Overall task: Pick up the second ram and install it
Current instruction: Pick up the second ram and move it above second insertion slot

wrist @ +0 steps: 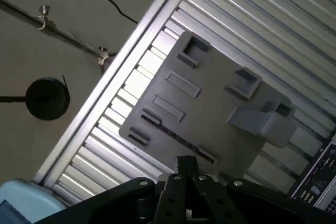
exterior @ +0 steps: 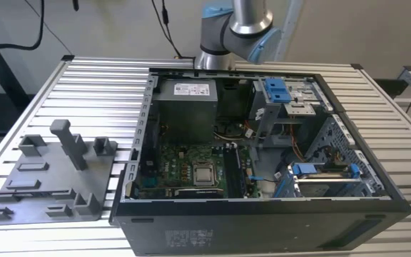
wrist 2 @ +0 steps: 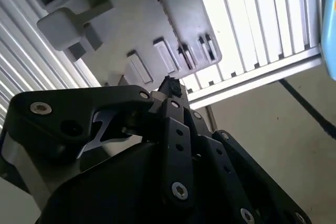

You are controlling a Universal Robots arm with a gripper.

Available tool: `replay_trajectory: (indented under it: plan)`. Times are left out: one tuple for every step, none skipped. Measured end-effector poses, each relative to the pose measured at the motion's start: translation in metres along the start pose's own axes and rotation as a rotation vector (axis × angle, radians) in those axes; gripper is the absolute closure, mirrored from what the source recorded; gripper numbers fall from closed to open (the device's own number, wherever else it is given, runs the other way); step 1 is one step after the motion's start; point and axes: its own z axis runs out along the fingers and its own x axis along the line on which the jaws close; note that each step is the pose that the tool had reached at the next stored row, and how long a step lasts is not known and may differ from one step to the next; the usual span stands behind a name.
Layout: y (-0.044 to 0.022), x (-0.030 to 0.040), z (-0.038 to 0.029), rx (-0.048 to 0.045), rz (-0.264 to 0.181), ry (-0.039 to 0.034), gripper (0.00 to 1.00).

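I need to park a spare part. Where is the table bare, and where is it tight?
Bare slats of the table lie beyond the grey tray, beside the computer case; a narrower strip runs along the case on the exterior view's right. Crowded: the tray's posts and the case's inside.

Matt grey plastic tray, ribbed shiny metal table, matt black metal fingers.

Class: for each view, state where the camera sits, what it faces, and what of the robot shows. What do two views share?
Exterior view: off the arm, high, looking down on the open computer case and grey tray; an arm joint shows.
First wrist view: on the arm, facing down past the gripper at the tray.
Second wrist view: likewise, gripper in front.
All share the tray.
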Motion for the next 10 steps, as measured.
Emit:
replay_trajectory:
  plan:
    - [-0.0001,0.0000,0.0004,0.0008,-0.018,-0.0006,0.89]
    - [0.0000,0.0000,0.0007,0.0015,-0.036,-0.0012,0.89]
    - [0.0000,0.0001,0.0010,0.0025,-0.055,-0.0021,0.89]
    - [0.0000,0.0001,0.0015,0.0037,-0.073,-0.0035,0.89]
    - [-0.0001,0.0000,0.0019,0.0048,-0.091,-0.0049,0.89]
    - [-0.0001,0.0000,0.0023,0.0056,-0.110,-0.0058,0.89]
    - [-0.0001,0.0000,0.0028,0.0057,-0.128,-0.0063,0.89]
    - [-0.0001,0.0000,0.0032,0.0055,-0.145,-0.0056,0.89]
    - [-0.0001,0.0001,0.0036,0.0051,-0.164,-0.0047,0.89]
    - [-0.0001,0.0001,0.0041,0.0046,-0.182,-0.0039,0.89]
